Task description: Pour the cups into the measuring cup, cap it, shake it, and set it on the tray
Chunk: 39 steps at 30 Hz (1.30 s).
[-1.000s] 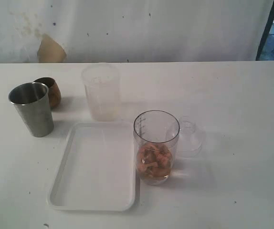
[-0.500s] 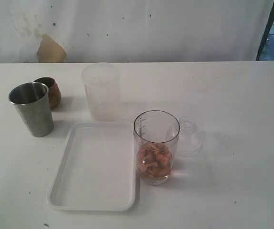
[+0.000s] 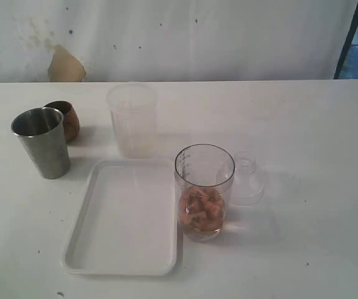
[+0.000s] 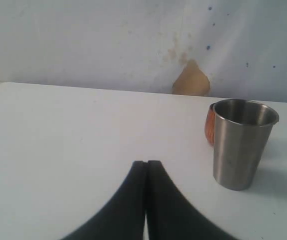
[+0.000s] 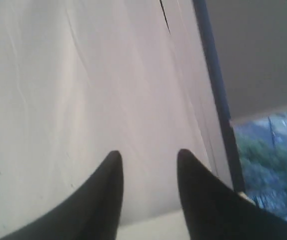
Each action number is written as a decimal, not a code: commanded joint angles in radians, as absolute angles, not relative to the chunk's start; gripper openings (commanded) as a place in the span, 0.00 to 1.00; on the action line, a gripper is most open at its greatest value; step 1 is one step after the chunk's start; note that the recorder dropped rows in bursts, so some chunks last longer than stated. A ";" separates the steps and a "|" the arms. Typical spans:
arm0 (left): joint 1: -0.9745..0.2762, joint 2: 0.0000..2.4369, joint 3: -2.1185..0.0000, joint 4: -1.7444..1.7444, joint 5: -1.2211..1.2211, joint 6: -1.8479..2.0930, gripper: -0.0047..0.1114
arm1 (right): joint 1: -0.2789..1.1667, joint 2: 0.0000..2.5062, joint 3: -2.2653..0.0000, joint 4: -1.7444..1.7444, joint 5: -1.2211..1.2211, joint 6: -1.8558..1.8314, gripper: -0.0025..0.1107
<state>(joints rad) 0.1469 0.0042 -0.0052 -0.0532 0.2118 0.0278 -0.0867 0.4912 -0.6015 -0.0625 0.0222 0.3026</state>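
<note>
We find the measuring cup (image 3: 204, 192) upright on the white table (image 3: 316, 124), just beside the right long edge of the tray (image 3: 126, 218), so close that we cannot tell whether the two touch. Its mouth is uncovered, its printed scale faces the tray side, and a heap of pinkish-brown pieces (image 3: 201, 210) fills its lower part. The cap (image 3: 246, 179) sits on the table just behind it and to its right, neck upward, partly seen through the cup's clear wall. Beyond the tray's far edge stands a frosted cup (image 3: 133, 120), upright. At the left of the table the steel tumbler (image 3: 40, 142) stands upright, near the tray's far left corner, with the copper cup (image 3: 65, 118) right behind it, partly hidden by it. The left gripper (image 4: 146, 165) has its two dark fingers pressed together with nothing between them; it hangs above bare table, and the tumbler and the copper cup lie ahead of it. The right gripper (image 5: 148, 156) has its jaws apart by a moderate gap and holds nothing; it points at the white wall (image 5: 83, 75) and a dark frame (image 5: 213, 80) beside it
</note>
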 commanded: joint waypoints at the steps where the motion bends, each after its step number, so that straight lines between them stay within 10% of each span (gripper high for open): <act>1: 0.148 0.000 0.000 -0.051 0.202 0.026 0.04 | -0.089 0.733 -0.789 -0.081 0.362 0.188 0.51; 17: 0.148 0.000 0.000 -0.051 0.202 0.026 0.04 | 0.005 1.508 -1.123 0.549 0.758 -0.524 0.54; 39: 0.148 0.000 0.000 -0.051 0.202 0.026 0.04 | 0.328 1.836 -1.295 0.198 0.737 -0.284 0.59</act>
<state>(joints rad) 0.1469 0.0042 -0.0052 -0.0532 0.2118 0.0278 0.3263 1.8288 -1.2926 0.2150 0.7481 -0.2886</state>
